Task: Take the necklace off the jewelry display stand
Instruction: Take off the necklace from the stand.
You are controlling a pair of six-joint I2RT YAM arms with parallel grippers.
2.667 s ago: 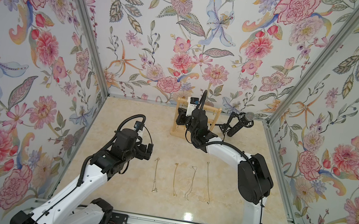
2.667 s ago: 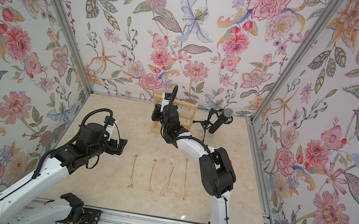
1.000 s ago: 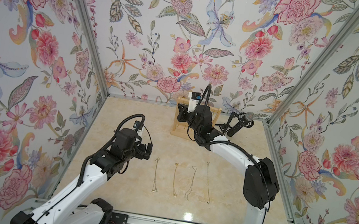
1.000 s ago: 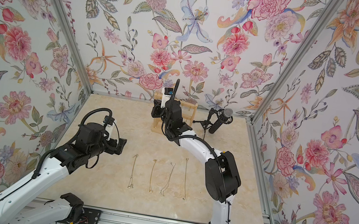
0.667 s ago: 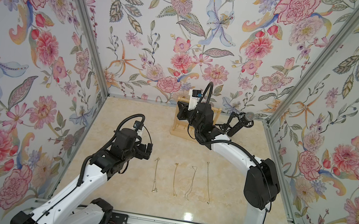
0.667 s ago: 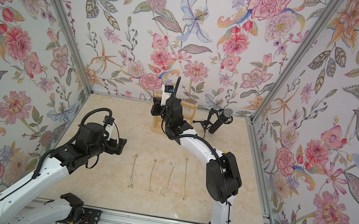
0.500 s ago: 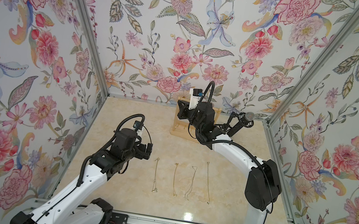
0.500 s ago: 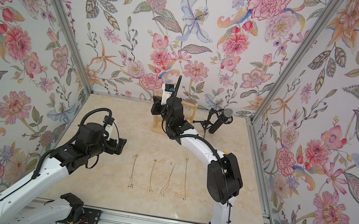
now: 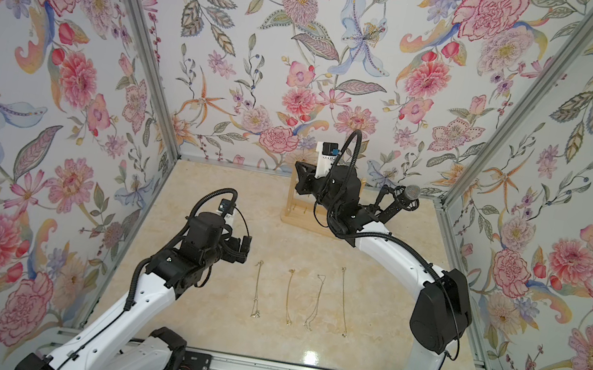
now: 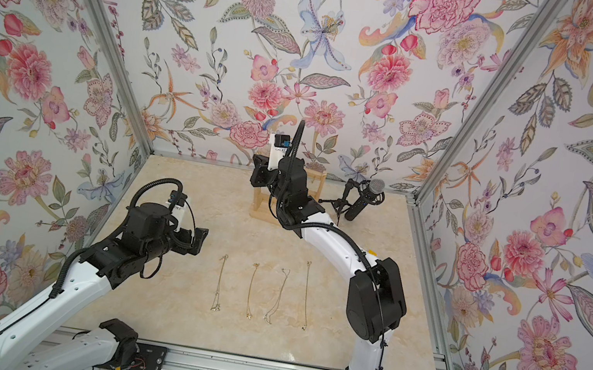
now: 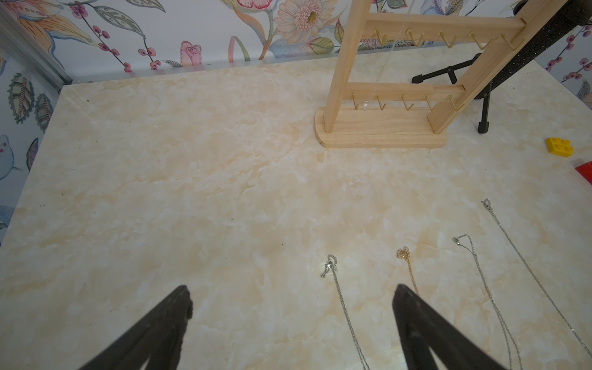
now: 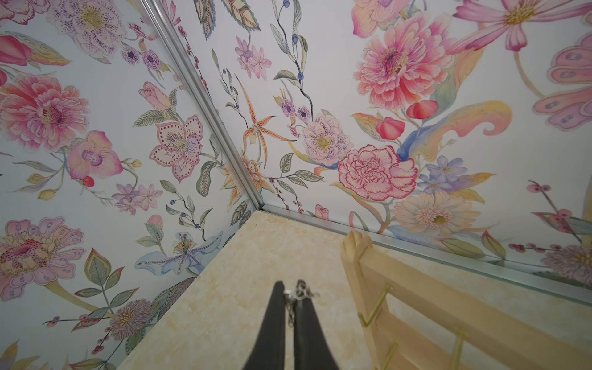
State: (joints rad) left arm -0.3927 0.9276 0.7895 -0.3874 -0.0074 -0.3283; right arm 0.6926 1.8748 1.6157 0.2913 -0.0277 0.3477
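Observation:
The light-wood jewelry display stand (image 9: pixel 297 218) (image 10: pixel 261 214) stands at the back of the table, its lower bars and gold hooks showing in the left wrist view (image 11: pixel 381 125). My right gripper (image 12: pixel 290 290) is shut on the clasp end of a thin silver necklace (image 12: pixel 299 293), just beside the stand's top post (image 12: pixel 354 253) and off its hooks. The chain (image 11: pixel 386 59) hangs down in front of the bars, and its pendant (image 11: pixel 365 103) dangles near the lowest bar's end hook. My left gripper (image 11: pixel 291 298) (image 9: pixel 241 250) is open and empty above the table.
Several necklaces (image 9: pixel 312 298) (image 11: pixel 339 294) lie in a row mid-table, by my left fingertips. A black microphone on a tripod (image 9: pixel 401 203) (image 10: pixel 365 201) stands right of the stand. A yellow brick (image 11: pixel 559 146) and a red piece (image 11: pixel 584 171) lie nearby. Floral walls enclose three sides.
My right arm has stretched out and lifted its wrist at the stand's top left, still shut on the necklace. The left arm has not moved.

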